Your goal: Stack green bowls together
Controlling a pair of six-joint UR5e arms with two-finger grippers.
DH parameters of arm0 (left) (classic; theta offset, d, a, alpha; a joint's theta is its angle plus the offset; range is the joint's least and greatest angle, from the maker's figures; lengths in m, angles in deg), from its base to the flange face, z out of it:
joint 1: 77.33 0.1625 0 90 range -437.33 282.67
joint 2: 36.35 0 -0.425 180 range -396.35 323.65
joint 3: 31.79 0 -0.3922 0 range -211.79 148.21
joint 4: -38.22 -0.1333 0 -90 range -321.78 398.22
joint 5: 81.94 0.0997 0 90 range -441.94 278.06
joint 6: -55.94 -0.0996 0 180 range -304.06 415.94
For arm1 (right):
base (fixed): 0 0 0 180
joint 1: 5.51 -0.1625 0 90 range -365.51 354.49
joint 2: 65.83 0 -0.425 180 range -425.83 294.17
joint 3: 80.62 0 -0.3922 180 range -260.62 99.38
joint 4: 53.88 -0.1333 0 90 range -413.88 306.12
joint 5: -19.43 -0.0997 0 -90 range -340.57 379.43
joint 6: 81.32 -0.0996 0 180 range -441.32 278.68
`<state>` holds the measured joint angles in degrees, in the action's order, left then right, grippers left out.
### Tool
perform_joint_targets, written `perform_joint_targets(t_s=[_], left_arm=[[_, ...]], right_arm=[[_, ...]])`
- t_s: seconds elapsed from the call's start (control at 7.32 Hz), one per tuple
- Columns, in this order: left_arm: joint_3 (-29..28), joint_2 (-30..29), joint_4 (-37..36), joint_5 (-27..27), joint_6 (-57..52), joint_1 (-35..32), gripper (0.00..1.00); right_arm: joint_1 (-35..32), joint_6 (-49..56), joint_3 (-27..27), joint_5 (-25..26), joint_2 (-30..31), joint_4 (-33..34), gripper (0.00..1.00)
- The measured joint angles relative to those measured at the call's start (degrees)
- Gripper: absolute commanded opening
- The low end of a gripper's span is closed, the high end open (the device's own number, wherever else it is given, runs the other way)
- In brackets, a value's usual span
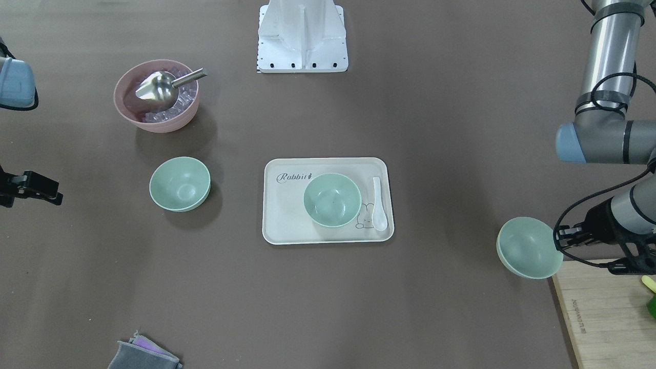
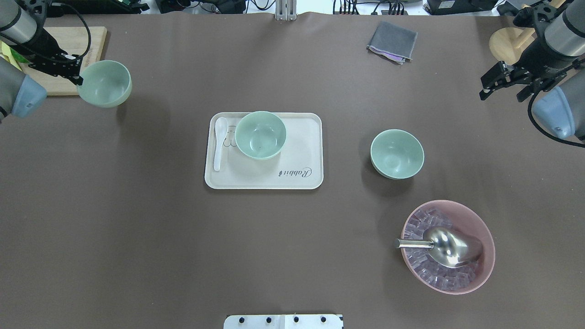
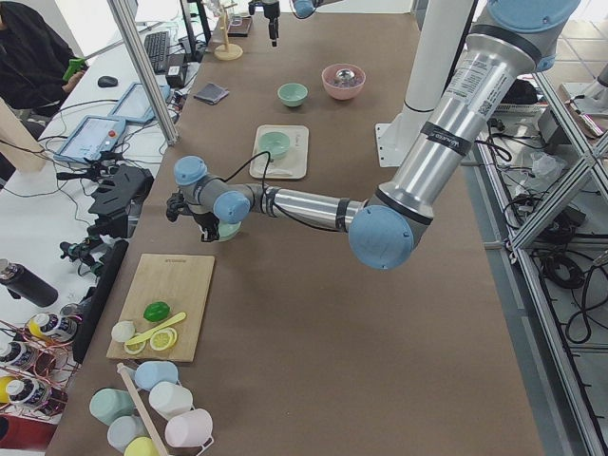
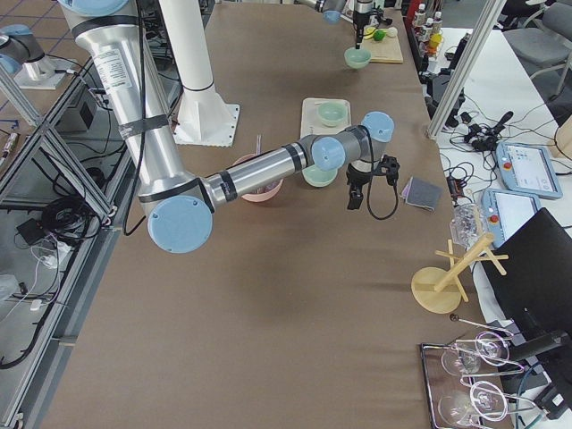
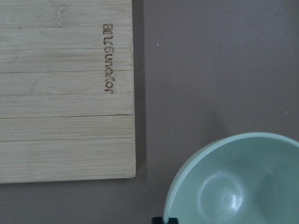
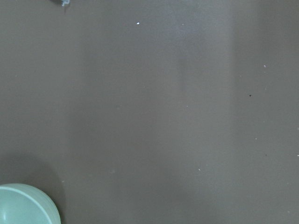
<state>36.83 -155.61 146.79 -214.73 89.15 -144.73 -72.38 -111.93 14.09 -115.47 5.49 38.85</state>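
My left gripper (image 2: 78, 78) is clamped on the rim of a green bowl (image 2: 106, 83), which juts out from my fingers just beside the wooden board (image 2: 98, 36) (tilted, not level). My right gripper (image 2: 500, 93) hangs spread with nothing in it, well apart from the second green bowl (image 2: 396, 154) on the table. The third green bowl (image 2: 260, 135) sits on the tray (image 2: 297, 137) beside a white spoon (image 2: 219, 141).
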Motion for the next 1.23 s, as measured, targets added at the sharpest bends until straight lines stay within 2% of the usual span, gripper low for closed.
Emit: perform_joint_targets(t_s=[0.14, 0.41, 0.82, 0.96, 1.23], left_arm=[[1.2, -1.2, -2.1, -0.4, 2.0, -0.1, 0.0], [3.6, -3.5, -3.5, -0.7, 9.3, 1.2, 0.0], [4.9, -6.3, -4.0, -0.7, 15.5, 3.3, 0.0], [5.0, -6.7, -4.2, -0.7, 15.8, 3.5, 0.0], [5.1, -7.5, -5.0, -0.7, 15.9, 3.5, 0.0]], right_arm=[[1.7, -1.3, 0.1, 0.6, -1.1, 0.0, 1.0], [7.6, -6.3, 0.4, 5.4, -3.7, -0.8, 1.0], [15.4, -15.8, 0.6, 10.8, -2.4, -10.4, 0.98], [17.3, -17.1, 0.6, 12.2, -1.9, -11.6, 0.93], [19.7, -18.5, 0.4, 13.4, -0.8, -12.2, 0.67]])
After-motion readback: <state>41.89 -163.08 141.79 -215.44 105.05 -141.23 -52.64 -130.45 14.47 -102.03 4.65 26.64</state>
